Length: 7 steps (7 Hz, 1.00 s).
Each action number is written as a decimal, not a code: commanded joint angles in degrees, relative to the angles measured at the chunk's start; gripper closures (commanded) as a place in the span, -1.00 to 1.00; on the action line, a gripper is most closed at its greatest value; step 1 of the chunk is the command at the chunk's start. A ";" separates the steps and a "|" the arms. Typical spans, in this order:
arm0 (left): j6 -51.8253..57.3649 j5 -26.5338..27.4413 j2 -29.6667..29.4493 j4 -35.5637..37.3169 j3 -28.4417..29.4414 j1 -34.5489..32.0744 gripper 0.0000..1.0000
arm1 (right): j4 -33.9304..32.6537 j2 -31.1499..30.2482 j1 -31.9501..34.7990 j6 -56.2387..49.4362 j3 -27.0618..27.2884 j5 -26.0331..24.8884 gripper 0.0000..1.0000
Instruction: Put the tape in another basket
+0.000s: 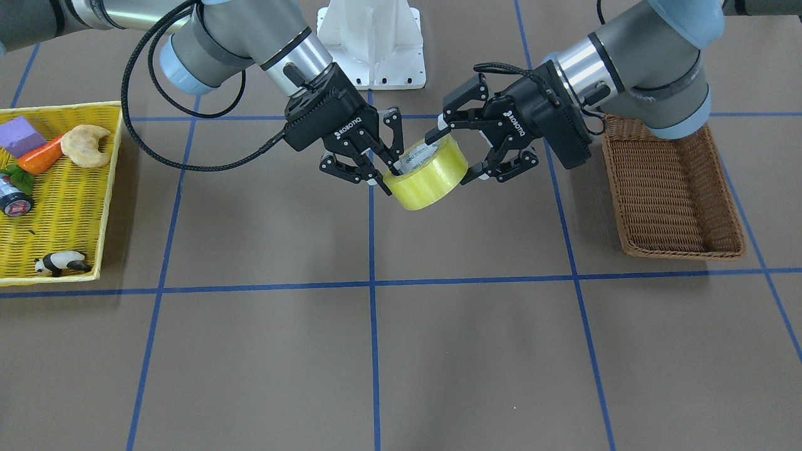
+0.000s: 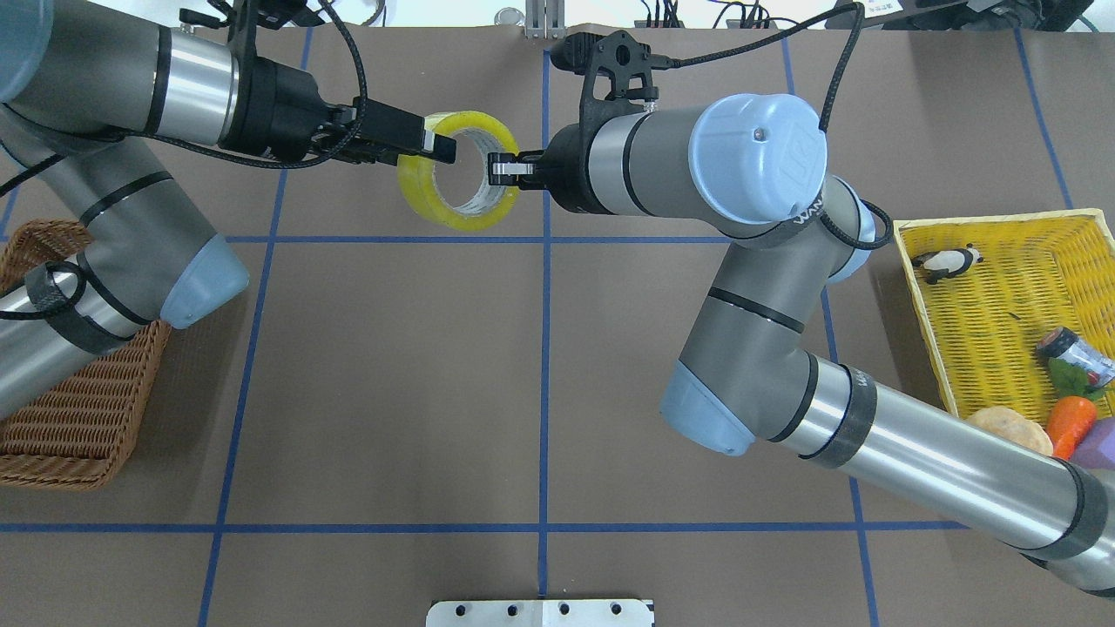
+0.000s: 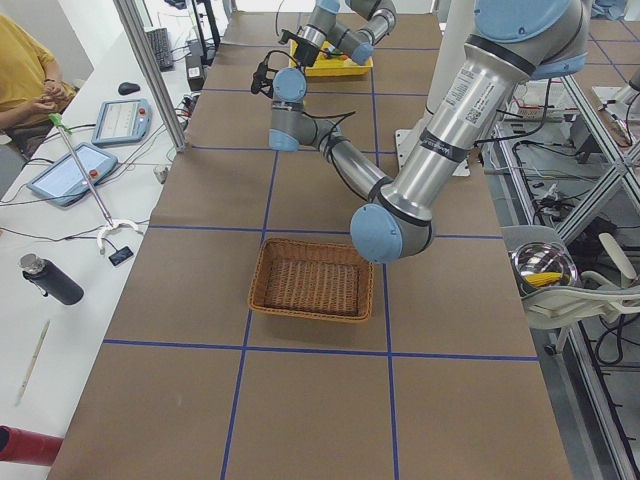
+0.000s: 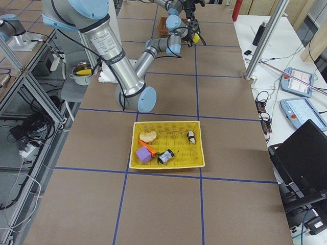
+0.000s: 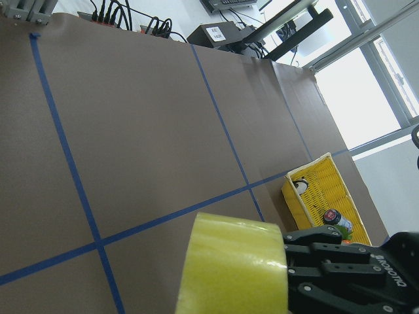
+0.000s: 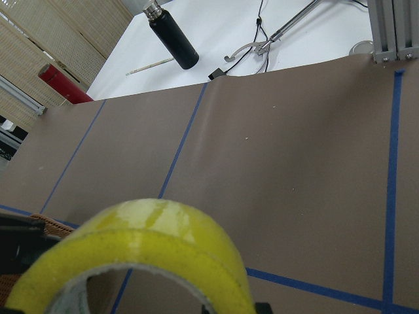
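1. Tape (image 1: 429, 178) hangs tilted in the air over the middle of the table (image 1: 470, 351), well apart from both baskets and resting on nothing.
2. Right gripper (image 1: 383, 175) is clamped on the wall of the roll. One finger reaches into the white core and the other presses the yellow outer face.
3. Left gripper (image 1: 456, 155) sits at the opposite side of the roll with its fingers spread apart. One is up at the rim by the core and the other is low beside the outer face. Whether either finger touches the tape cannot be told.
4. Brown basket (image 1: 677, 207) lies on the left arm's side of the table, partly under that arm's elbow. The yellow basket (image 1: 69, 200) lies at the far opposite end, on the right arm's side.
5. Step in hand, as a judgement: a mid-table hand-over of the roll from the right arm to the left.
6. Next move, as a judgement:
   - The left fingers need to close firmly on the wall of the roll before the right lets go.
   - The right finger then has to slide out of the core without dragging the roll askew.
   - Only then can the left arm carry the roll across and lower it into the brown basket.
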 commanded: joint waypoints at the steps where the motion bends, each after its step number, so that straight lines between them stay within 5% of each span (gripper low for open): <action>1: 0.13 0.01 0.03 -0.03 0.08 0.07 1.00 | 0.30 -0.16 -0.13 -0.07 0.56 0.09 0.99; 2: 0.13 0.10 0.03 0.06 0.08 0.07 1.00 | 0.31 -0.24 -0.13 -0.07 0.83 0.00 -0.56; 3: 0.13 0.10 0.12 0.06 0.08 0.07 1.00 | 0.31 -0.51 -0.22 0.37 1.70 0.00 -1.00; 7: -0.22 0.36 0.65 0.06 0.16 -0.28 1.00 | -0.22 -1.30 1.62 0.81 3.99 2.79 -1.00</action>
